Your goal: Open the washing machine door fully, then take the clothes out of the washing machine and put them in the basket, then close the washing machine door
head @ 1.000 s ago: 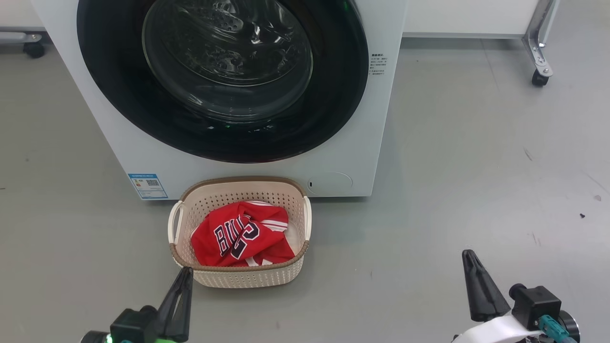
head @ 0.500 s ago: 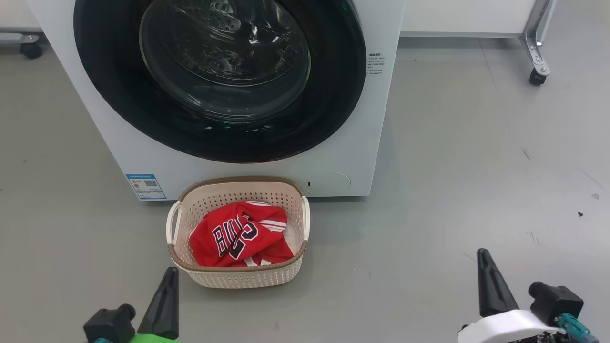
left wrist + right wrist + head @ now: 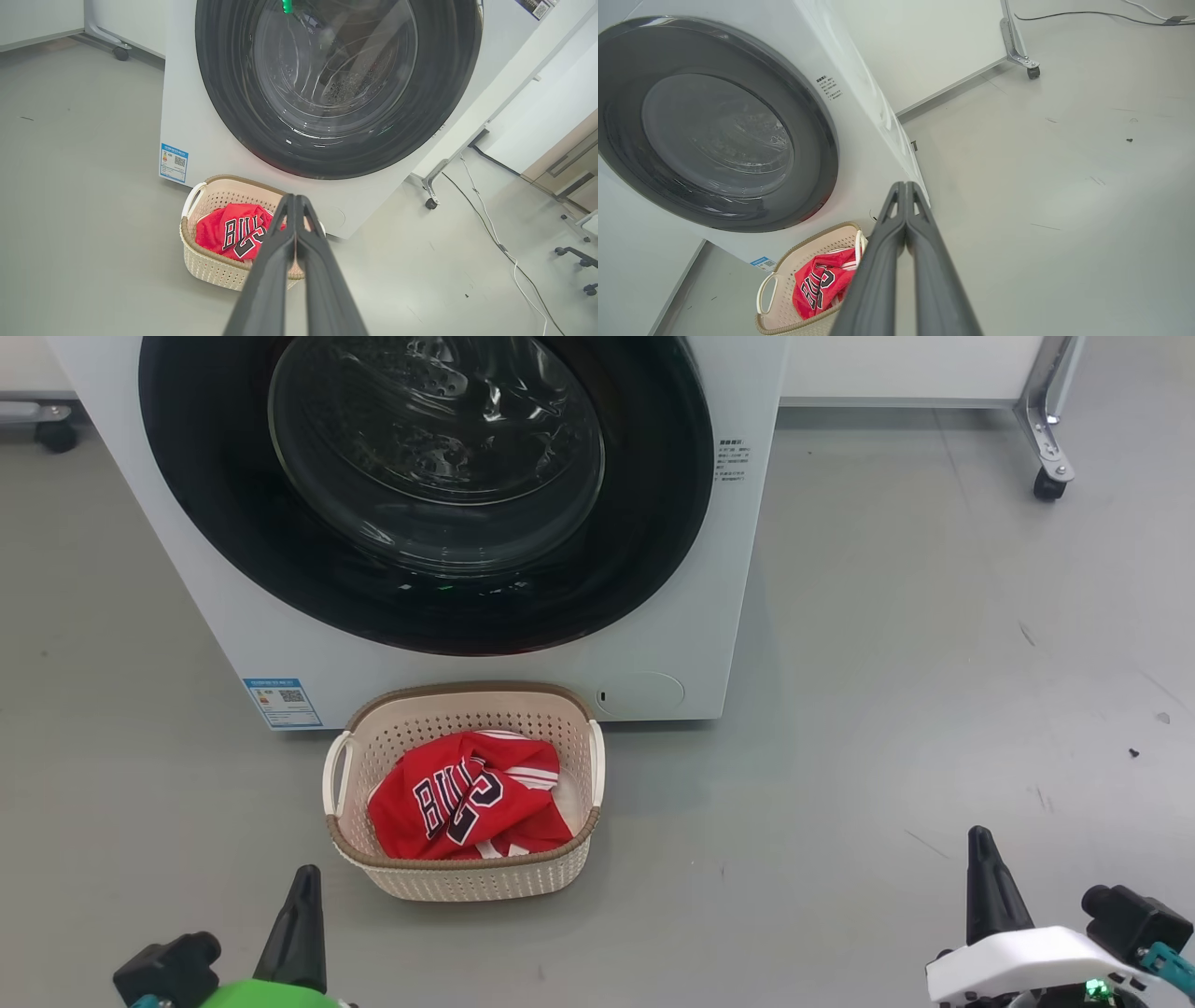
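I am holding left gripper (image 3: 303, 875) and right gripper (image 3: 978, 835) pinched together, empty, red clothes (image 3: 457, 798) with dark BULLS lettering lying crumpled in cream perforated basket (image 3: 467, 882)

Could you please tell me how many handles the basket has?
2: the left handle and the right handle, one on each end of the basket. None seems hidden.

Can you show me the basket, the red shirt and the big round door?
basket (image 3: 467, 689), head view, brown back rim.
red shirt (image 3: 457, 800), head view, dark letters.
round door (image 3: 653, 504), head view, black ring.
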Available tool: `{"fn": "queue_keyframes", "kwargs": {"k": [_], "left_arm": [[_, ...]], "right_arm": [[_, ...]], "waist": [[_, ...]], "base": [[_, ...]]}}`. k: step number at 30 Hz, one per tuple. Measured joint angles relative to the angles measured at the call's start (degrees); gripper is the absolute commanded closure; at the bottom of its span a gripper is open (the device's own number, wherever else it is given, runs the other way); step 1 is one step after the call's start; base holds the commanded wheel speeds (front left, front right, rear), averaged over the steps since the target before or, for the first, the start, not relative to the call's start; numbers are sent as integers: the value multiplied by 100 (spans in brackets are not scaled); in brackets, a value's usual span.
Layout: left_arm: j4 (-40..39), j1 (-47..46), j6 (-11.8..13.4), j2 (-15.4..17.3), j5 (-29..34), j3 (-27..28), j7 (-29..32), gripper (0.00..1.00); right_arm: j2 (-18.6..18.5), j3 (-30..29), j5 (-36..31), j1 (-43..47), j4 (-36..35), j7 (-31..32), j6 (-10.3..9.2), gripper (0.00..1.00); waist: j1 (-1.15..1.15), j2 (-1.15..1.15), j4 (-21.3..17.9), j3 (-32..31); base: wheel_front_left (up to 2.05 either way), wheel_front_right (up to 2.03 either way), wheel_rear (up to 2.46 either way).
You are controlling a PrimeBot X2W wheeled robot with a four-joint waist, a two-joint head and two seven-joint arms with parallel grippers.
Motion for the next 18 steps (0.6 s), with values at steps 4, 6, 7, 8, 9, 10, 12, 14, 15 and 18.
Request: {"fn": "queue_keyframes", "kwargs": {"k": [4,6,7,8,9,10,12,14,15,18], "left_arm": [[40,-12,-5,0,-321,67,56,100],[65,-33,-13,1,-471,100,104,100],[82,-51,-36,2,-570,114,109,100],[94,-77,-49,2,-639,130,141,100],[101,-101,-52,3,-700,141,153,100],[101,-101,-52,3,-700,141,153,100],[111,-139,-54,4,-872,164,167,100],[133,-150,-60,5,-1024,187,209,100],[142,-152,-62,5,-1084,203,226,100],[171,-166,-104,8,-1340,253,281,100]], "right_arm": [[-20,-56,319,-69,23,71,18,100],[-34,-77,489,-102,32,119,44,100],[-37,-88,555,-109,38,122,44,100],[-43,-100,637,-118,46,154,46,100],[-49,-112,730,-125,57,179,49,100],[-49,-112,730,-125,57,179,49,100],[-60,-134,884,-142,75,202,51,100],[-68,-157,1051,-165,91,252,53,100],[-71,-166,1137,-185,105,254,60,100],[-94,-197,1367,-236,124,321,94,100]], "waist": [[0,0,-8,1],[0,0,-12,1],[0,0,-14,1],[0,0,-16,1],[0,0,-18,1],[0,0,-18,1],[0,0,-22,1],[0,0,-26,1],[0,0,-28,2],[0,0,-34,2]], "base": [[0,0,0],[0,0,0],[0,0,0],[0,0,0],[0,0,0],[0,0,0],[0,0,0],[0,0,0],[0,0,0],[0,0,0]]}}
